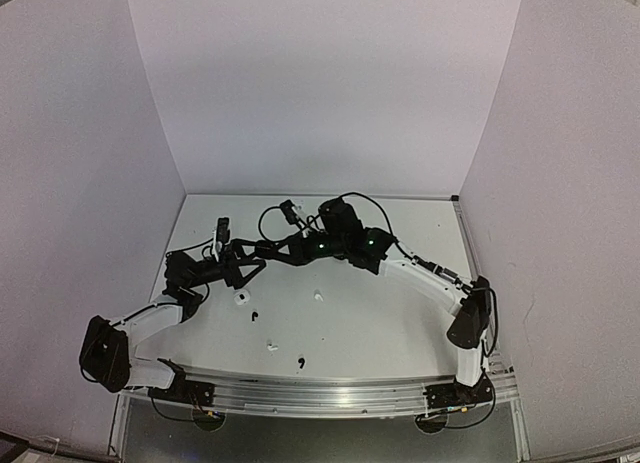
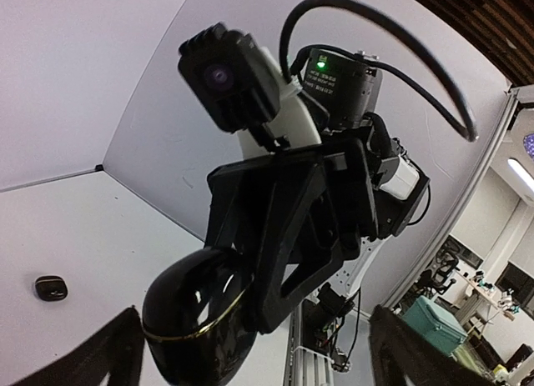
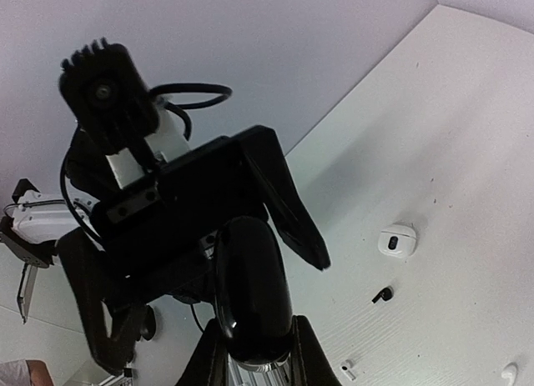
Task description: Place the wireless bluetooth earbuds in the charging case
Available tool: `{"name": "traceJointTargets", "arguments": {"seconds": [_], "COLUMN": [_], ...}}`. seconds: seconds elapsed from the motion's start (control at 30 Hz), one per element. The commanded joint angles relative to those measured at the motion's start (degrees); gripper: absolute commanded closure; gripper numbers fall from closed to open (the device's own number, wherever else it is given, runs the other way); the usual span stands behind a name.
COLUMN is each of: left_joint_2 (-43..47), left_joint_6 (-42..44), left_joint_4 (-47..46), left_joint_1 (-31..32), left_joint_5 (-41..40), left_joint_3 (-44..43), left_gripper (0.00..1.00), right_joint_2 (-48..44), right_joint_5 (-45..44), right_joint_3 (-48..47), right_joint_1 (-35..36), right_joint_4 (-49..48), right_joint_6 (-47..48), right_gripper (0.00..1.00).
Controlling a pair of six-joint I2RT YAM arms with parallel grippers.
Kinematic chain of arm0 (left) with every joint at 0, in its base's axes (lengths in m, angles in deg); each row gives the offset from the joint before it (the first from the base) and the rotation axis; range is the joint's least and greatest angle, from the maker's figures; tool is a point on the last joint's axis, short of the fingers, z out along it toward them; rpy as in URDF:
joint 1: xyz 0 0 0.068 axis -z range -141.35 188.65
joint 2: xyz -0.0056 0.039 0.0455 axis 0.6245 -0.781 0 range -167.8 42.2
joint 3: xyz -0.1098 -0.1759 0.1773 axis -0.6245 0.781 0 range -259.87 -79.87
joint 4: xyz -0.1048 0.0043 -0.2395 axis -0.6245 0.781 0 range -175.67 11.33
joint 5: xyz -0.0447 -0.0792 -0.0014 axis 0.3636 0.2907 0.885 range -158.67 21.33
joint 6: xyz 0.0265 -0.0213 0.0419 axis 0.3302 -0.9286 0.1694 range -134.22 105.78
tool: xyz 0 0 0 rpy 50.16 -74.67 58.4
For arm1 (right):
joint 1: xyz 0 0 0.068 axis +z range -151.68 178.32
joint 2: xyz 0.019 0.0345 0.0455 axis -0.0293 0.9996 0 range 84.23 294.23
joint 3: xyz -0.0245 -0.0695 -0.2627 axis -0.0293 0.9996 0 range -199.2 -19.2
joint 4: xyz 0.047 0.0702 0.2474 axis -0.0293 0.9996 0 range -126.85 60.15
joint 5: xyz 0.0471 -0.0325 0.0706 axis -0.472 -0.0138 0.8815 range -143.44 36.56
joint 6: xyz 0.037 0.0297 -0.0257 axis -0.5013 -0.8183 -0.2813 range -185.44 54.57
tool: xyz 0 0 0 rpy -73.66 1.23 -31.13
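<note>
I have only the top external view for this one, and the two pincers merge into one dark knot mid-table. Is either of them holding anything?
Observer: Yes. The wrist views show the right pincer clamped on a black rounded case with a thin gold seam.
Operator: And the other arm's?
Observer: The left pincer is wide open, with one finger on each side of that case.
Operator: Any detail on the loose pieces that I cannot make out?
Observer: In the right wrist view, a white case shows a dark oval on its upper face.
</note>
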Motion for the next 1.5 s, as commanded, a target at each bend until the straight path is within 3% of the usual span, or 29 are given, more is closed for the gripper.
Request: {"name": "traceJointTargets", "arguments": {"seconds": [0.0, 0.23, 0.43, 0.57, 0.83, 1.2, 1.47], "left_joint_2": [0.9, 2.0, 3.3, 4.0, 3.4, -3.6, -5.5], "left_joint_6": [4.8, 8.6, 17.3, 21.1, 27.3, 32.7, 32.8], "left_joint_4": [0.6, 4.5, 11.1, 19.0, 30.4, 35.4, 34.6], "left_joint_1": [-0.9, -2.4, -2.6, -2.6, -2.6, -2.6, -2.6], "left_joint_5": [1.1, 0.3, -3.0, -4.9, -6.0, -8.0, -7.6], "left_joint_3": [-0.3, 1.4, 2.1, 1.5, -0.5, -7.4, -7.2], "left_gripper": [0.01, 0.00, 0.00, 0.00, 0.00, 0.01, 0.01], "right_joint_2": [-5.3, -10.9, -13.6, -11.7, 1.0, 19.9, 25.0], "right_joint_5": [-0.8, -0.3, 2.7, 2.5, 7.4, 12.3, 15.9], "right_joint_3": [2.7, 10.9, 17.8, 17.4, 12.4, -2.2, -3.3], "right_joint_1": [-1.4, -7.0, -20.2, -28.7, -42.9, -48.6, -48.6], "right_joint_4": [-1.8, 1.5, 19.2, 32.2, 41.0, 44.5, 45.7], "right_joint_6": [-0.4, 0.0, 6.7, 15.9, 27.8, 32.2, 34.2], "right_gripper": [1.00, 1.00, 1.00, 1.00, 1.00, 1.00, 1.00]}}
